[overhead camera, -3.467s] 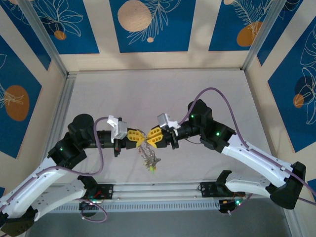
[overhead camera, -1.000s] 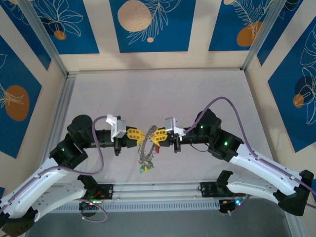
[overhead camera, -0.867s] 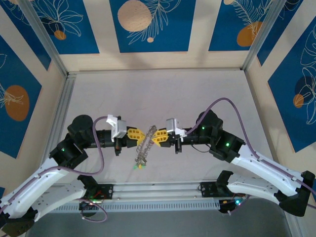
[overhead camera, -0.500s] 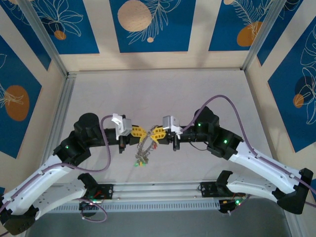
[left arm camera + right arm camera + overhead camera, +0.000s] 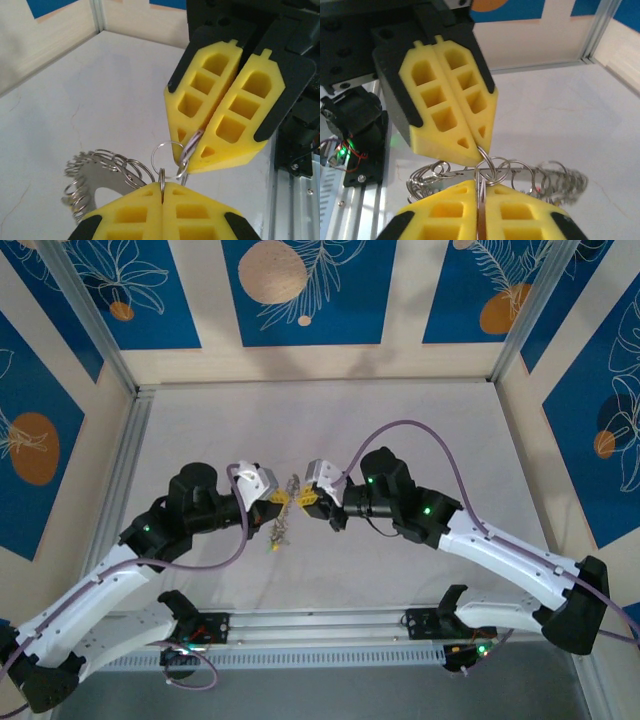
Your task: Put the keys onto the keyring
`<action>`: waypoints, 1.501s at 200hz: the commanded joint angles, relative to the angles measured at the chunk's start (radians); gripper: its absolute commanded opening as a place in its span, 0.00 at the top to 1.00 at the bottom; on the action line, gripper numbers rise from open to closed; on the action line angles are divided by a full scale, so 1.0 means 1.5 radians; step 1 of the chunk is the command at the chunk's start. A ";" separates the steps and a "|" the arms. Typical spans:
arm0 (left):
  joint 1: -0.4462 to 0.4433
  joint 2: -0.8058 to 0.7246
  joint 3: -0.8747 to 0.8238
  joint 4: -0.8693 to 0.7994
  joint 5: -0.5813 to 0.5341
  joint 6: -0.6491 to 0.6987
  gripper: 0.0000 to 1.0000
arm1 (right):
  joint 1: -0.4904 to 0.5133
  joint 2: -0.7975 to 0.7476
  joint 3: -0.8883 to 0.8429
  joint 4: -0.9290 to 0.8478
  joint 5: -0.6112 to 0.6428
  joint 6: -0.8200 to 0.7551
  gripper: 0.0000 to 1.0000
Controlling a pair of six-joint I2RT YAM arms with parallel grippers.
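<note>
The keyring [image 5: 286, 512] hangs in the air above the middle of the worktop [image 5: 420, 430], strung between the two arms, with the keys [image 5: 272, 543] dangling from its lower end. The left fingers [image 5: 125, 215] are pressed together on a small split ring [image 5: 162, 176] at the top of the keyring's fringe. The right fingers [image 5: 240, 115], tip to tip with them, pinch a thin metal blade [image 5: 191, 148] that crosses that same ring, and look nearly shut around it. The main danger, as I judge it, is how slim both holds are. Each pinch sits at the very tips of the fingers, so a small twist or pull from either arm could slide the wire out and drop the whole bunch onto the worktop. If the right fingers slacken before the blade has threaded the split ring's coil, it could fall free or spring back out. Pulling the arms apart could also spread the ring or snag the neighbouring rings [image 5: 125, 167] crowded just beside it.
</note>
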 commanded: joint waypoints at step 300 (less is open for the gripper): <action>0.096 0.613 0.338 -0.014 -0.103 -0.040 1.00 | -0.275 -0.235 -0.278 0.164 0.079 0.243 0.35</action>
